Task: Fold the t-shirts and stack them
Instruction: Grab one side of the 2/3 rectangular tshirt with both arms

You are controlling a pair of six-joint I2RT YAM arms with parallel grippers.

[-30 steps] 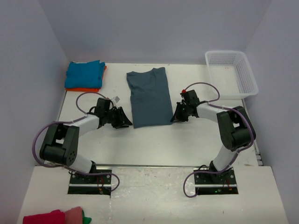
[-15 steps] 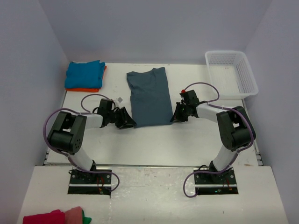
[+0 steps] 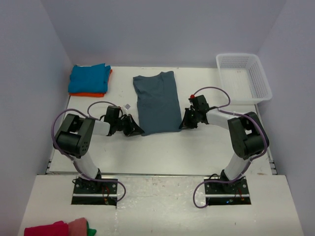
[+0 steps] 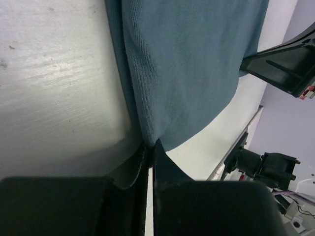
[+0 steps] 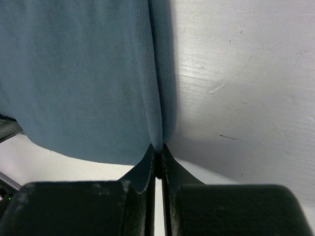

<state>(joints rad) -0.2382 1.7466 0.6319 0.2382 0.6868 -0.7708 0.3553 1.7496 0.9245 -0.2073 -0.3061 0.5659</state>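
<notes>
As grippers (image 4: 150,143) (image 5: 158,150) pinch t-shirt (image 3: 157,101) edges, near corners

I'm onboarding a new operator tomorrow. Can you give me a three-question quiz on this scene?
1. True or false: the left claw and right claw are each shut on an edge of the slate-blue t-shirt.
2. What lies under the turquoise t-shirt? A) orange t-shirt B) white towel C) nothing
3. Fill in: the white basket stands far back on the robot's ___ side.
Key: 1 true; 2 A; 3 right.
</notes>
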